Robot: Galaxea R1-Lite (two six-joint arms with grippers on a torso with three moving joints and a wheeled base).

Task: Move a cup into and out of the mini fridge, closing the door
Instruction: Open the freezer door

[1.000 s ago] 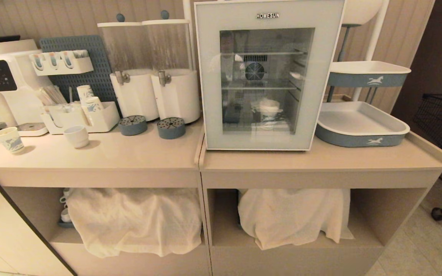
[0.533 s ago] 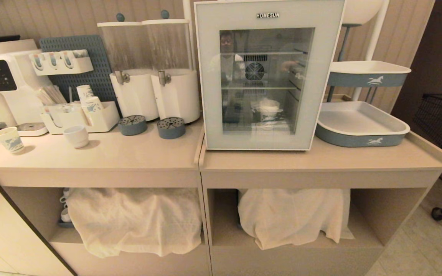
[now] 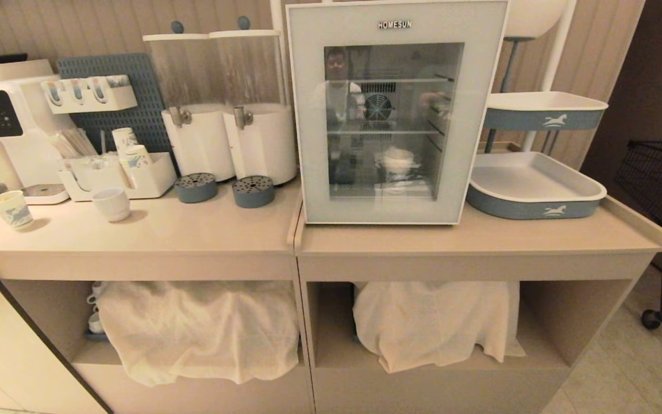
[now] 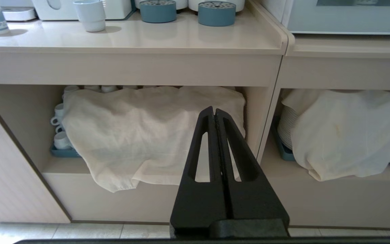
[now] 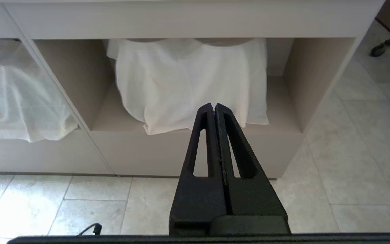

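Fridge shut, cup inside, arms low.
Door [image 3: 308, 115] of the mini fridge [image 3: 397, 112] is closed on the cup [image 3: 398, 163]; left gripper [image 4: 214, 113] and right gripper [image 5: 213, 108] hang pinched together, empty, below the counter [image 3: 193, 230].

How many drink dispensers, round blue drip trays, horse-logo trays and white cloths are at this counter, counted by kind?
Drink dispensers: 2
Round blue drip trays: 2
Horse-logo trays: 2
White cloths: 2
Total: 8
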